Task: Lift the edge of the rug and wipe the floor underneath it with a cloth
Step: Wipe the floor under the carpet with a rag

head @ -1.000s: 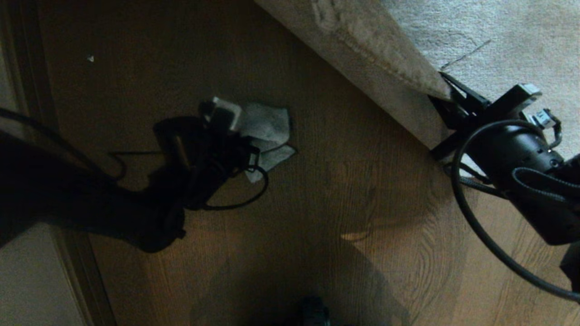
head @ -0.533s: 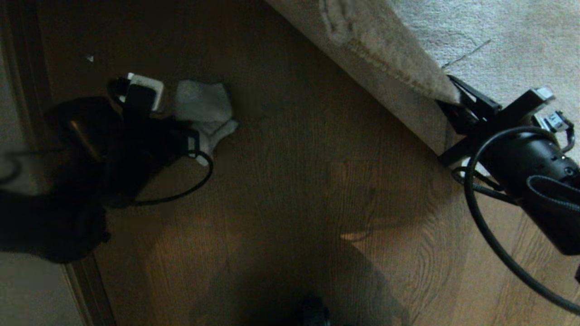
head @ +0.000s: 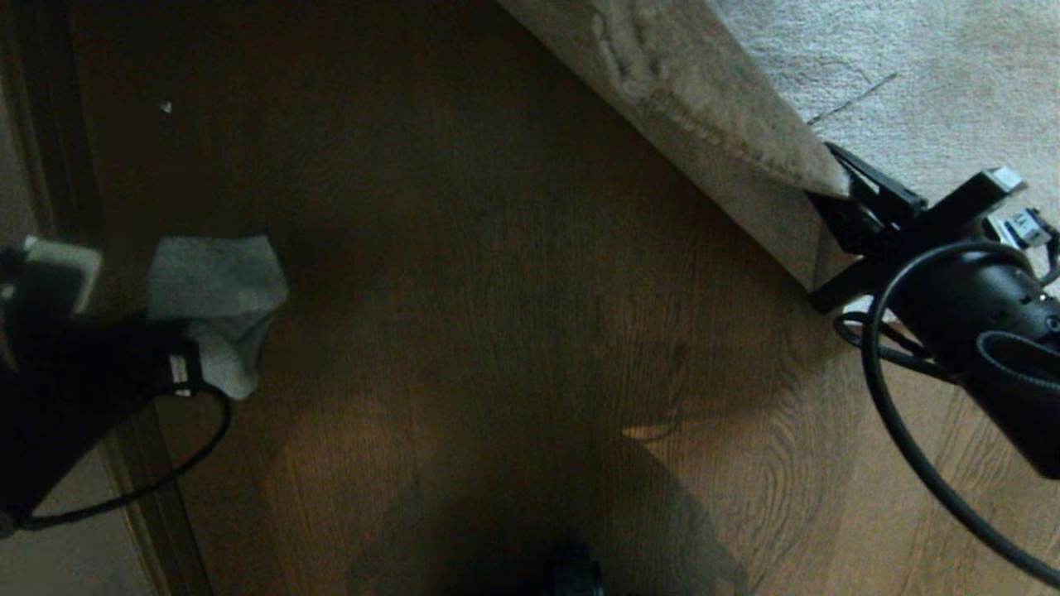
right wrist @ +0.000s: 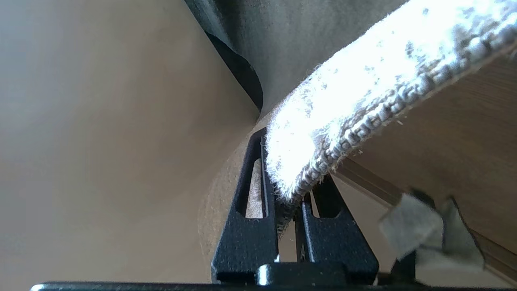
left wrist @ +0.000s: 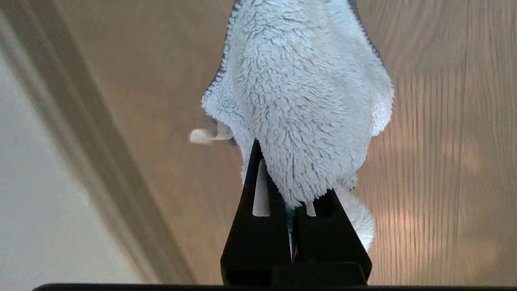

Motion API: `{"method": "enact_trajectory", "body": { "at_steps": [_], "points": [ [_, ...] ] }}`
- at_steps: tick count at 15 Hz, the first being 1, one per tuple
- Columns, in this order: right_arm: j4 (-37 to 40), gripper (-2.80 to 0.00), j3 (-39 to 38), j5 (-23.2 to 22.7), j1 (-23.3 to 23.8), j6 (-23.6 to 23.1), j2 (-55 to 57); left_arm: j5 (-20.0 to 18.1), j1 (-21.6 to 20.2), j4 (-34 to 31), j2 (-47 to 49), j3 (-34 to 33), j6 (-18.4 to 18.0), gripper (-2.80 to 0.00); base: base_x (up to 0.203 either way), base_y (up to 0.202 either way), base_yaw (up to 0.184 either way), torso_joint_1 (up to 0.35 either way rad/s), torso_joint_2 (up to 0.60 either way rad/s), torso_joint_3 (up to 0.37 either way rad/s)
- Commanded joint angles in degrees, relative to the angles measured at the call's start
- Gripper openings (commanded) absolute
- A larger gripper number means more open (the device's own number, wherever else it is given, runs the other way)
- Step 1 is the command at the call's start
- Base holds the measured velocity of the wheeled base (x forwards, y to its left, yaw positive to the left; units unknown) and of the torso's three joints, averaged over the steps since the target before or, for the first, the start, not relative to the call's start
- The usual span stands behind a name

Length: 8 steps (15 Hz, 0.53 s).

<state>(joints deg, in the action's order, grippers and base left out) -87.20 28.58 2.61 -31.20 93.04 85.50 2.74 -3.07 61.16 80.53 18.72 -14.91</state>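
Right gripper [head: 836, 203] at the right side of the head view, pinched tight on the rug edge [head: 745, 141]. Corner of the grey-beige rug held up off the floor [head: 513, 314], pile side folded over, darker backing showing below it. In the right wrist view, black fingers [right wrist: 246, 234] closed on the fluffy rug corner [right wrist: 307, 161], with hardly any gap between them. Bare brown wood planks showing beside the lifted part.

Left gripper [head: 178, 348] far over at the left side of the head view, near a dark strip [head: 50, 165] running along the floor's side. Squeezed shut on the cloth [head: 215, 298], a small pale grey-blue fluffy rag. In the left wrist view, cloth [left wrist: 303, 101] bunched up and sticking out past the closed black fingers [left wrist: 254, 234], over the wood floor [left wrist: 444, 141]. The rag is held up off the planks. Cloth well apart from the lifted rug corner, with a wide stretch of wood floor between them.
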Motion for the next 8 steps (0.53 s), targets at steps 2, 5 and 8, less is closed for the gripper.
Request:
{"method": "enact_trajectory", "body": {
  "at_steps": [2, 5, 8],
  "points": [
    [-2.8, -2.8, -0.5, 0.0, -0.1, 0.5, -1.5, -1.1, -1.5, 0.4, -5.7, -6.2, 0.0, -2.8, 0.0, 0.0, 0.0, 0.0, 0.0, 0.0],
    [-2.8, -2.8, -0.5, 0.0, 0.0, 0.5, -1.6, -1.2, -1.5, 0.5, -10.3, -12.6, 0.9, -2.8, 0.0, 0.0, 0.0, 0.0, 0.0, 0.0],
    [-2.8, -2.8, -0.5, 0.0, 0.0, 0.5, -1.5, -1.2, -1.4, 0.0, -15.3, -18.5, 1.3, -2.8, 0.0, 0.0, 0.0, 0.0, 0.0, 0.0]
  ]
}}
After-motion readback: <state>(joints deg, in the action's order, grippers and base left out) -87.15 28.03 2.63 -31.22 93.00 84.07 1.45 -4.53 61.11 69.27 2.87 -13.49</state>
